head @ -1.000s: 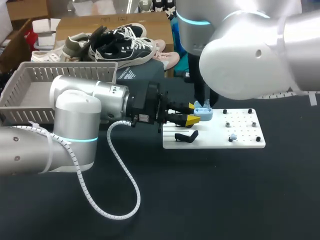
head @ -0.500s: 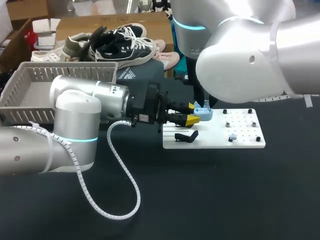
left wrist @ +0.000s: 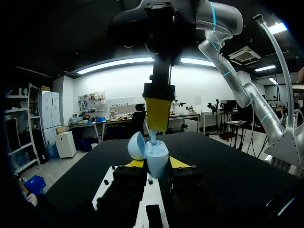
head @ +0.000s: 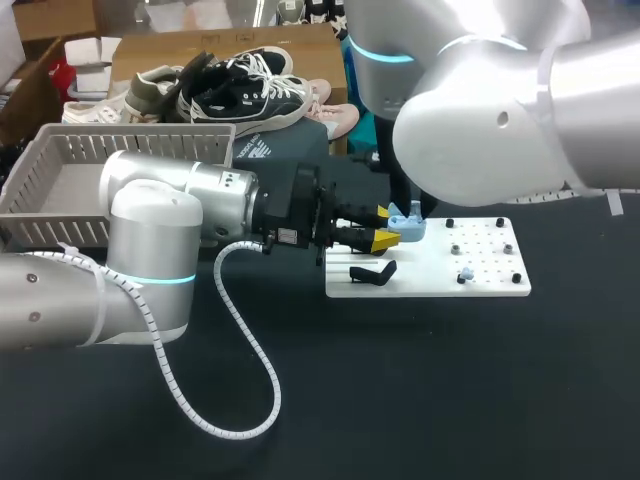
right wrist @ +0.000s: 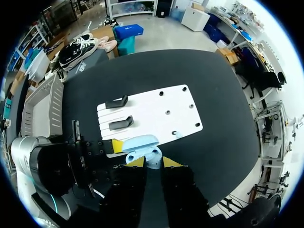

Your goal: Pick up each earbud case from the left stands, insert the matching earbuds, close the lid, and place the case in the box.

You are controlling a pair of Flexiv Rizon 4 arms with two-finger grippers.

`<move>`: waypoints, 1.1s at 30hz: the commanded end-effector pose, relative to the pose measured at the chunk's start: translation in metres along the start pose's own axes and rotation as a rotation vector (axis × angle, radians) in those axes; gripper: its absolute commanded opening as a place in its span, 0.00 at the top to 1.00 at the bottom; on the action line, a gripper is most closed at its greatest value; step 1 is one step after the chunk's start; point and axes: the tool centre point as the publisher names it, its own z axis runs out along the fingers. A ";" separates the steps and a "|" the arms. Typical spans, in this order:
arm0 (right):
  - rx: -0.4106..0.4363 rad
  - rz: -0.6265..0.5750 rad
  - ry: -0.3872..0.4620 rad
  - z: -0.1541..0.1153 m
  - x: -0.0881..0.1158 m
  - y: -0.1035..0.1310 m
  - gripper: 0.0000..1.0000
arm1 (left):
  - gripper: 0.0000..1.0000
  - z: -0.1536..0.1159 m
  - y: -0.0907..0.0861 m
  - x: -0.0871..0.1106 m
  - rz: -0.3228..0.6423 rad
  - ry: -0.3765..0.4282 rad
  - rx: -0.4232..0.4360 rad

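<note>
Grey slatted plastic basket (head: pixel 60 190) sits well off the left end of the white board (head: pixel 490 288). Board is flat, matte and rectangular, with rows of black pegs on its right half and two curved black stands (head: pixel 372 272) on its left half.

Left gripper (head: pixel 385 228) hangs over the board's left rear corner. Its yellow tips are clamped on the two sides of the earbud case (left wrist: pixel 156 156), a smooth, glossy, pale-blue egg shape with the rounded lid tipped open.

Right gripper (left wrist: pixel 156 114) hangs straight above the open case, also over the board's left rear corner. Its tips are narrow, pinching a pale-blue earbud (left wrist: pixel 153 136) whose lower end dips into the case mouth. The case body is therefore between the left jaws and directly below the right jaws.

A loose earbud (head: pixel 466 274), small and pale blue, lies among the pegs on the board's right half.

Against 1.0 s ago: the right arm's bulky white joint has shifted slightly left, while the left arm, case and board are unchanged
</note>
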 end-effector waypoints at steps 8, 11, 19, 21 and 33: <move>0.004 -0.005 0.007 0.004 -0.001 0.001 1.00 | 1.00 0.000 0.000 0.001 0.002 -0.002 -0.002; 0.004 -0.009 0.008 0.005 0.000 0.002 1.00 | 1.00 0.000 0.000 0.001 0.002 -0.002 -0.002; 0.020 -0.026 0.005 0.007 0.000 0.003 1.00 | 1.00 0.000 0.000 0.001 0.002 -0.002 -0.002; 0.021 -0.028 0.005 0.007 0.000 0.003 1.00 | 1.00 0.000 0.000 0.001 0.002 -0.002 -0.002; 0.030 -0.046 0.010 0.010 0.001 0.005 0.78 | 1.00 0.000 0.000 0.001 0.002 -0.002 -0.002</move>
